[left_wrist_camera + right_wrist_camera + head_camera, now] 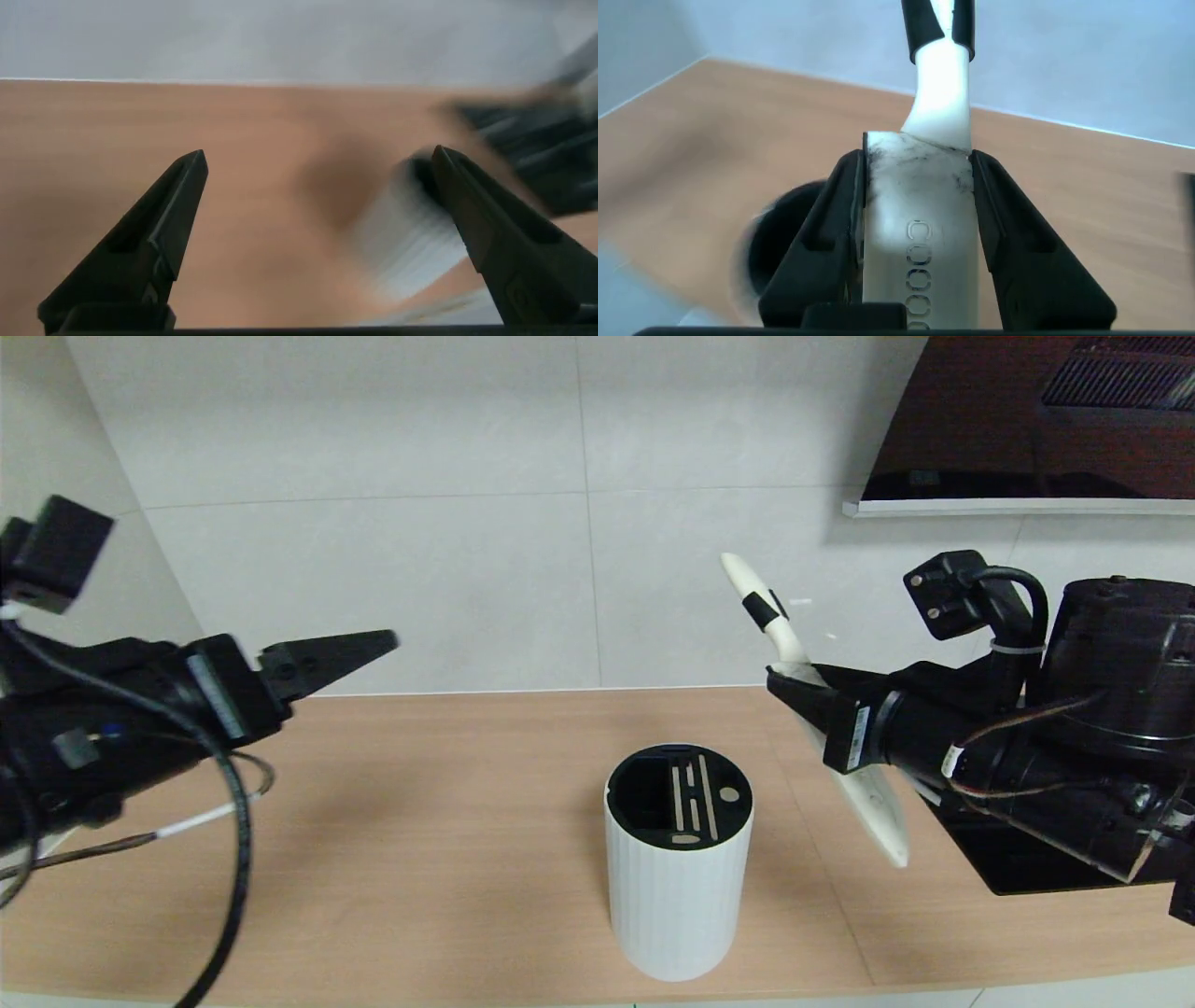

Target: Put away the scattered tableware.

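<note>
Gripping a white spatula [873, 798] above the bench [448, 821]

The right gripper [794, 695] hangs just right of a white ribbed utensil holder [677, 868], which stands upright on the wooden bench. Its jaws pinch the tilted spatula, handle pointing up. The left gripper [318, 161] hovers well apart on the left, jaws spread.

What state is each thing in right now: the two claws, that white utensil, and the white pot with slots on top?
left gripper: open, empty, above the counter.
right gripper: shut on the white utensil.
white utensil: held off the counter, tilted, handle end up.
slotted holder: upright on the counter, nothing sticking out of it.
</note>
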`<state>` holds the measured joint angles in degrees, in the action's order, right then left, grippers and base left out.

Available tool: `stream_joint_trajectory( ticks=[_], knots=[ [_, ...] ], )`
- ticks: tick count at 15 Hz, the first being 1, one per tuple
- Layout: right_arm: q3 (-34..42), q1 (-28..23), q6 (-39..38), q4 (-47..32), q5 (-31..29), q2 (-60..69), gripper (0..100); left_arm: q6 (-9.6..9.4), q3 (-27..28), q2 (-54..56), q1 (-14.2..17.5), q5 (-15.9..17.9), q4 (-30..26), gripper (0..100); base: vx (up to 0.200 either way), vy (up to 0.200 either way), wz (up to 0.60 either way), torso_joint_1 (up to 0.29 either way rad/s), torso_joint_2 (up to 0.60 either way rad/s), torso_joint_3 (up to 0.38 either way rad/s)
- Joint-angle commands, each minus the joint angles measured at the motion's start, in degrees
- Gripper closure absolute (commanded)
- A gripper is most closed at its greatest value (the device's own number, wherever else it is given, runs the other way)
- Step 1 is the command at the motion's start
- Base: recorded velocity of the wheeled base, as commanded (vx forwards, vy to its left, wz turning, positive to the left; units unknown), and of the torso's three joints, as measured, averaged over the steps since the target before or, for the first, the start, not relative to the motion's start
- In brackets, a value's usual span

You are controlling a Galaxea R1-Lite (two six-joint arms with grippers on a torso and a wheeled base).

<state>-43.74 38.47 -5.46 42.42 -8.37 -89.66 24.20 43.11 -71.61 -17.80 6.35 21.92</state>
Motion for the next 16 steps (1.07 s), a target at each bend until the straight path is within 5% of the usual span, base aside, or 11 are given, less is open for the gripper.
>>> stream_joint_trajectory(
  ticks=[1, 5, 6, 7, 12, 16],
  knots=[
    [0.41, 3.71, -1.39, -0.06, -0.15, 0.45, 100, 7.79, 1.02, -9.43, -7.51, 1.21, 3.57, 0, 0.0, 0.0, 0.0, 0.0, 0.0, 0.0],
    [0.67, 8.46, -3.06, -0.06, -1.82, -0.07, 100, 19.57, 1.19, -12.33, -11.56, 13.51, 9.99, 0, 0.0, 0.0, 0.0, 0.0, 0.0, 0.0],
    [0.67, 9.08, -3.15, 0.03, -2.17, -0.43, 100, 20.89, 1.19, -12.77, -11.91, 14.22, 10.95, 0, 0.0, 0.0, 0.0, 0.0, 0.0, 0.0],
    [0.5, 10.66, -3.24, 0.29, -2.61, -1.74, 100, 24.23, 1.1, -14.79, -14.02, 14.83, 14.47, 0, 0.0, 0.0, 0.0, 0.0, 0.0, 0.0],
    [0.15, 13.12, -6.32, 0.56, -2.44, -3.68, 100, 24.23, -2.24, -22.7, -20.17, 10.08, 29.85, 0, 0.0, 0.0, 0.0, 0.0, 0.0, 0.0],
    [0.15, 14.09, -6.32, 0.64, -2.44, -3.68, 100, 24.05, -2.15, -25.34, -21.58, 6.92, 32.49, 0, 0.0, 0.0, 0.0, 0.0, 0.0, 0.0]
  ],
)
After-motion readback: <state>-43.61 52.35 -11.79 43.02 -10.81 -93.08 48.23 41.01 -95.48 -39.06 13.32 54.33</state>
